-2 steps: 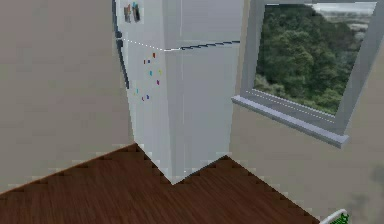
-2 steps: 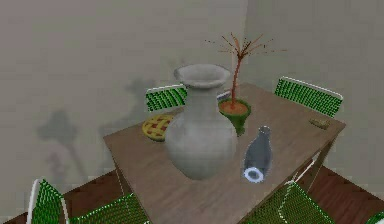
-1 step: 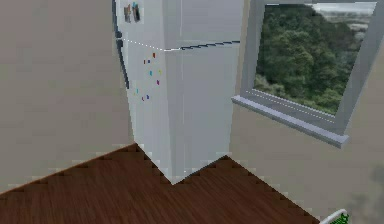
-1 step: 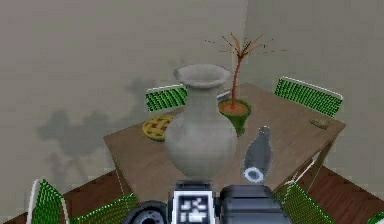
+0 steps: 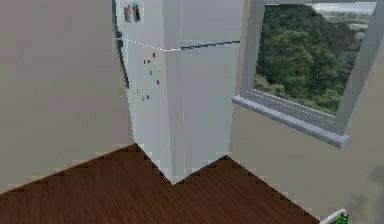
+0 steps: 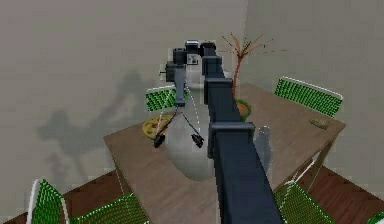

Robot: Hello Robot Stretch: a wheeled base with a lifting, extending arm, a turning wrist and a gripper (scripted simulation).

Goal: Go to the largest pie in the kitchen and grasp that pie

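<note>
No text can be read. The fridge (image 5: 190, 90) bears small coloured magnets (image 5: 150, 75) and a paper (image 5: 132, 13), all too small to show any lettering or numbers.

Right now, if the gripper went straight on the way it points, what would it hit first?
Probably the white rounded thing on the table; the gripper points down at it, though depth is unclear.
</note>
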